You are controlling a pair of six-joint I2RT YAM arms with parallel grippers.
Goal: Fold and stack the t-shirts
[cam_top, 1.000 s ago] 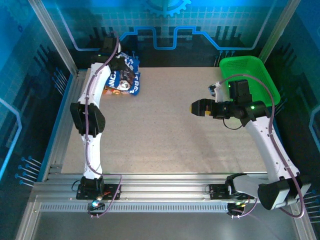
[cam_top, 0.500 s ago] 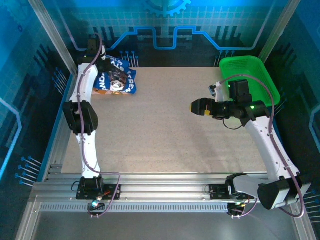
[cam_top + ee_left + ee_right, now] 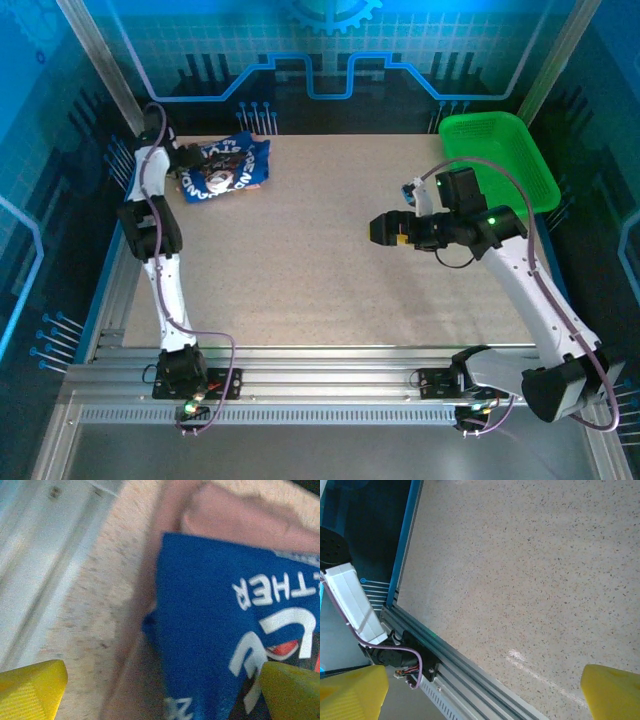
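The blue t-shirt (image 3: 232,165) with white lettering lies folded at the table's far left corner. In the left wrist view it (image 3: 210,610) rests on top of the pale pink t-shirt (image 3: 240,520), whose edge sticks out past it. My left gripper (image 3: 186,159) hovers at the stack's left edge. Its jaws (image 3: 165,692) are open, the yellow fingertips (image 3: 30,690) wide apart with cloth below them and nothing pinched. My right gripper (image 3: 384,230) hangs open over bare table right of centre, its jaws (image 3: 485,695) holding nothing.
A green mesh basket (image 3: 500,160) stands at the far right corner. The aluminium frame rail (image 3: 45,565) runs close beside the shirts on the left. The table's near edge rail (image 3: 470,675) lies well nearer than my right gripper.
My left arm has swung left, carrying the shirt stack toward the table's left edge, and its jaws have opened and let go. My right gripper has shifted slightly left and nearer.
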